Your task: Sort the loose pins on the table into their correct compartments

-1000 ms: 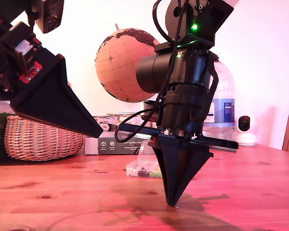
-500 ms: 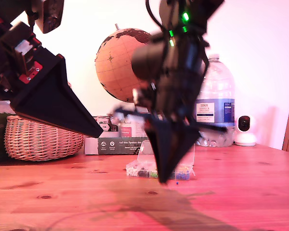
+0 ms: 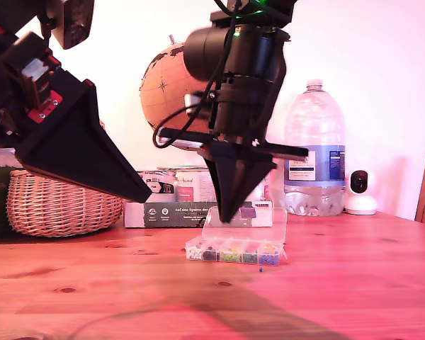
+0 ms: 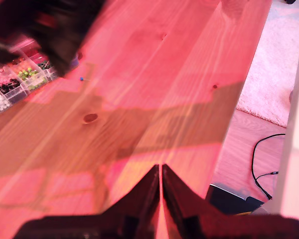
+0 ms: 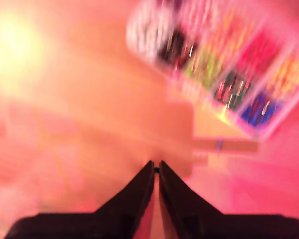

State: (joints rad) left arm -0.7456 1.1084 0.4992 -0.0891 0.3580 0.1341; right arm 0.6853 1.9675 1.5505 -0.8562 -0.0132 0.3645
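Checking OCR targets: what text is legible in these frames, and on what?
Large clear plastic water bottle: blue and white label, print too small to read.
Flat grey-green cardboard box behind the clear plastic organiser box: white print, blurred.
Cork-coloured globe: no readable lettering.
Wrist views: none.

Home living room, globe, wicker basket, wooden table, water bottle, rug

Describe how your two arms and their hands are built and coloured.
Both arms are black. Each hand is a flat wedge of two matte black fingers tapering to a point, as on my first hand and second hand. One arm has a round black motor body, looped black cables and a green light; the other shows small red parts.
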